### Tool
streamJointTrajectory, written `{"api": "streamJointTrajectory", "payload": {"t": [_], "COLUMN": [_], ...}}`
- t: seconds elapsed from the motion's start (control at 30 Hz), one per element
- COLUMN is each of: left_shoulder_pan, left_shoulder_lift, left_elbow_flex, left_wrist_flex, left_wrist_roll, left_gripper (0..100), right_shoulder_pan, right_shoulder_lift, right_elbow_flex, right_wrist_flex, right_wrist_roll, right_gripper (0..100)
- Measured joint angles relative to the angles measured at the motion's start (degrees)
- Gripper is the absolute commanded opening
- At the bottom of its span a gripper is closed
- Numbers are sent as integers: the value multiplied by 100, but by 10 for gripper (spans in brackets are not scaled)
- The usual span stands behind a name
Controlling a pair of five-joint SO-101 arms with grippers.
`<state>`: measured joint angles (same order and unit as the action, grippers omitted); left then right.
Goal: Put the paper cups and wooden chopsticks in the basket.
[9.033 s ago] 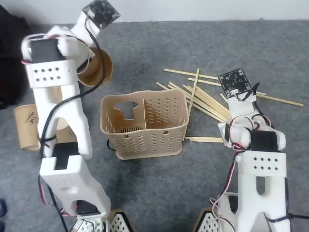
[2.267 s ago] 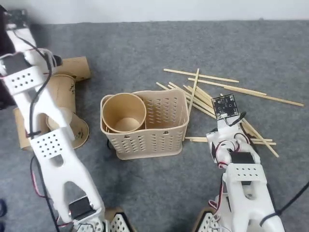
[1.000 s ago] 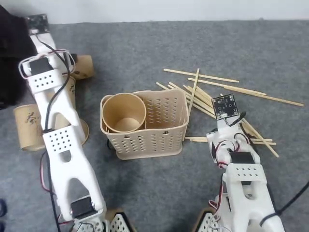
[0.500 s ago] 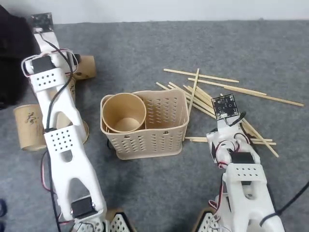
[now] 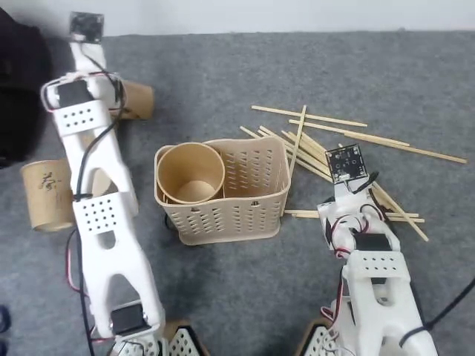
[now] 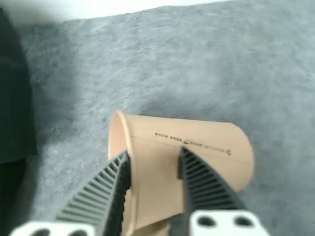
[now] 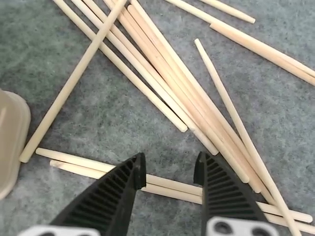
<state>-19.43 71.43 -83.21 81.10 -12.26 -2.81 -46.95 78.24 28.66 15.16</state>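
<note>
Far left on the worktop (image 5: 223, 67), we note the left end effector (image 6: 153, 157) spread open over a cup (image 6: 211, 147) lying on its side, not yet clenched. A second cup (image 5: 191, 174) stands in the basket (image 5: 223, 219). We judge the step to be the grasp. Next: close on the wall, lift, carry across. The right end effector (image 7: 170, 169) hangs open above the chopsticks (image 7: 162, 73) beside the basket.

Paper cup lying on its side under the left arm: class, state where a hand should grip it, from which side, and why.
Likely the rim of the paper cup, approached from its mouth end: one finger inside, one on the wall outside. Lying sideways, its round wall looks wider than the gap of the open left hand.
</note>
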Motion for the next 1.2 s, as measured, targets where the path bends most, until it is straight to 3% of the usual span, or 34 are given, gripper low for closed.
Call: {"api": "streamJointTrajectory", "payload": {"t": [0.43,0.63,0.93,1.0,1.13,1.2], "left_shoulder_pan": [923,897,897,905,923,914], "left_shoulder_lift": [70,387,396,396,396,457], "left_elbow_flex": [-800,-677,-791,-976,-1020,-1020], "left_wrist_flex": [1389,1732,1767,1776,1776,1723], "left_wrist_roll": [-457,-580,-598,-598,-615,-615], "left_gripper": [13,17,172,158,3,13], "right_shoulder_pan": [-9,-18,-18,-18,0,0], "right_shoulder_lift": [0,0,0,0,0,0], "right_elbow_flex": [0,0,0,0,0,0], "right_wrist_flex": [0,0,0,0,0,0], "right_wrist_roll": [0,0,0,0,0,0], "right_gripper": [180,180,180,180,180,180]}}
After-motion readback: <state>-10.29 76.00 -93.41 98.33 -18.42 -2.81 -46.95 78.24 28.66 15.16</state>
